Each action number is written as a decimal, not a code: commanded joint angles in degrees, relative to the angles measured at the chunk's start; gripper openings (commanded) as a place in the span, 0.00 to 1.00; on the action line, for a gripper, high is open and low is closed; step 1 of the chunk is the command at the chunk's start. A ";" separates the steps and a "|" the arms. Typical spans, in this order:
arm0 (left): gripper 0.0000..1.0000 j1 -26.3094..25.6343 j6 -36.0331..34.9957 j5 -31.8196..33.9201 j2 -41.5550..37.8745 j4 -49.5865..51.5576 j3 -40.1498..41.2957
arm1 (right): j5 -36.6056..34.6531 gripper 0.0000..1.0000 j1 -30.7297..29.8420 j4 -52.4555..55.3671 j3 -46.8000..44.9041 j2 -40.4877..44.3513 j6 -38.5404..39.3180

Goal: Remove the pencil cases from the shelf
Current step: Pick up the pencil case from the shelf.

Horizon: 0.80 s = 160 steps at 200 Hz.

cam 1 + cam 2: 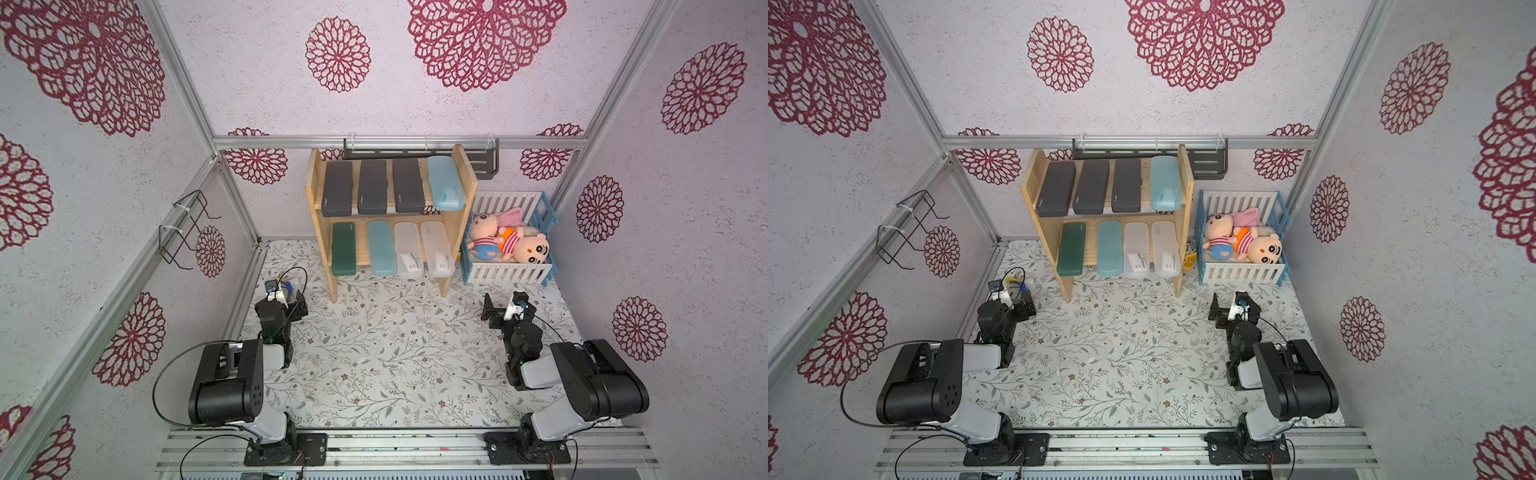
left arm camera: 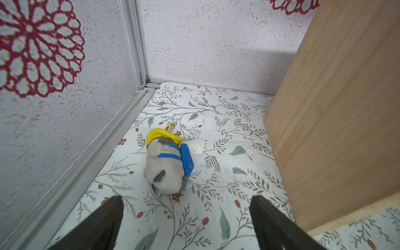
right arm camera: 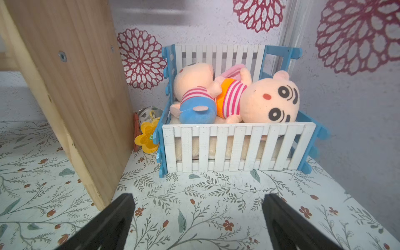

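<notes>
**No case taken yet**

Jaws wide and empty on left gripper (image 2: 186, 201) and right gripper (image 3: 198, 199), low before the shelf (image 1: 466, 183), one off each side panel. Eight pencil cases (image 1: 372, 187) flat on its two tiers. Next, probably: rise, square to a case, close across its width.

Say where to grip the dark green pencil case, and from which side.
Take the dark green pencil case by its near short end, pinching across the narrow width, from the open front of the shelf. It lies front to back; the upper tier likely blocks top access.
</notes>
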<state>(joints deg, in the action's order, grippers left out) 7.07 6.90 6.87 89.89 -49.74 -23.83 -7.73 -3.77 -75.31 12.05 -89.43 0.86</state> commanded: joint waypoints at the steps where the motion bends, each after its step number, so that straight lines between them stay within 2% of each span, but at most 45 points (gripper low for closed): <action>1: 0.97 0.40 0.04 -0.46 -1.25 0.24 -0.49 | 0.07 0.99 -0.10 -1.04 0.07 1.67 0.02; 127: 0.97 1.54 0.66 -2.69 -1.57 0.52 -0.73 | 0.78 0.99 0.25 -0.76 0.05 1.95 -0.07; 139: 0.97 1.42 1.07 -2.06 -4.02 4.51 -1.89 | 1.26 0.99 0.25 2.21 1.05 3.93 0.17; 160: 0.97 0.68 1.30 -0.85 -10.55 19.97 -7.18 | -0.32 0.99 0.00 15.71 5.92 10.41 -0.22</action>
<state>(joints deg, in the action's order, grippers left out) 8.03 7.49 5.45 86.35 -42.72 -25.19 -7.57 -3.70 -70.00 12.67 -85.86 0.86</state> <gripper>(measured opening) 0.974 0.992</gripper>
